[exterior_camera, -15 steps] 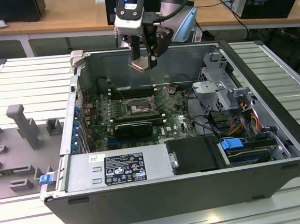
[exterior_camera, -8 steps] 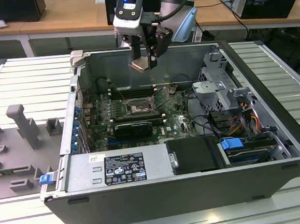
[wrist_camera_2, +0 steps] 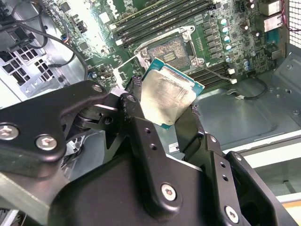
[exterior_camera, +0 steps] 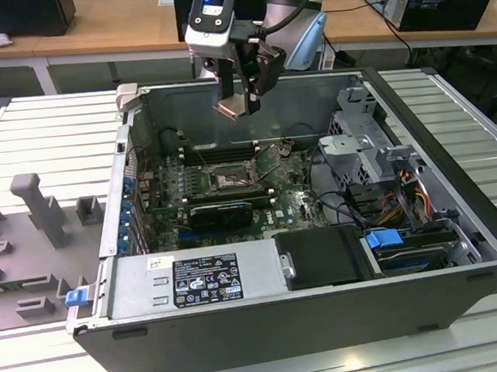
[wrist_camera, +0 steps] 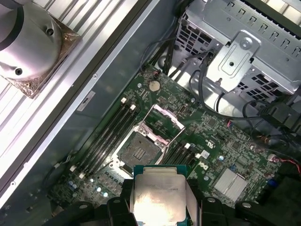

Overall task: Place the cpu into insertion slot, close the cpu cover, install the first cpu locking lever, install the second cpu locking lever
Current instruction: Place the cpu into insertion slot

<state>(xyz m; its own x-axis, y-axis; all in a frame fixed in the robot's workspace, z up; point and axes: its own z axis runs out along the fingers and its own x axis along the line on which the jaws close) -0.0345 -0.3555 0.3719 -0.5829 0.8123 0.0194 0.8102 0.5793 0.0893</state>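
The cpu (wrist_camera_2: 171, 94) is gripped by two opposite edges in the closed fingers of the gripper (wrist_camera_2: 163, 100), metal face toward the wrist cameras. It is held well above the insertion slot (wrist_camera: 139, 149), its edges apparently turned out of line with the slot's rim. The slot is seen bare on the green board (wrist_camera: 218, 137), the cpu cover (wrist_camera: 163, 123) raised beside it. Open room is seen above it within the computer case (exterior_camera: 328, 318).

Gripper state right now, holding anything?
Gripper: closed, holding the cpu, not yet in the insertion slot.
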